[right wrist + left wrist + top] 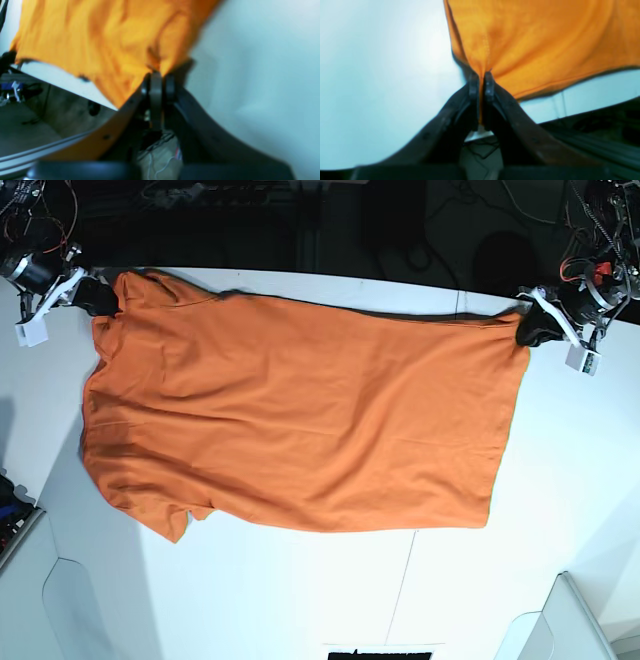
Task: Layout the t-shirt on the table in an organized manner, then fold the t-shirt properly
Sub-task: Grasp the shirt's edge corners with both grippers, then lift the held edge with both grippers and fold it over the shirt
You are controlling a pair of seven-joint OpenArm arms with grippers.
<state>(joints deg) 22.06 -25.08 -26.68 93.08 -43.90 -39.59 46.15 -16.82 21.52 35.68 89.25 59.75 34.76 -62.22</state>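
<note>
The bright orange t-shirt [300,420] lies spread across the white table [300,600], stretched lengthwise between my two grippers along the far edge. My left gripper [527,330] is shut on the shirt's far right corner; in the left wrist view the fingers [481,80] pinch a fold of orange cloth [545,42]. My right gripper [103,296] is shut on the shirt's far left corner; in the right wrist view it [158,78] clamps the cloth [100,42] near the table's edge. A sleeve [175,515] sticks out at the lower left.
A thin dark seam [403,580] runs toward the table's near edge. Behind the far table edge lie dark cables and equipment [400,230]. White panels stand at the lower left [60,600] and lower right [570,620] corners.
</note>
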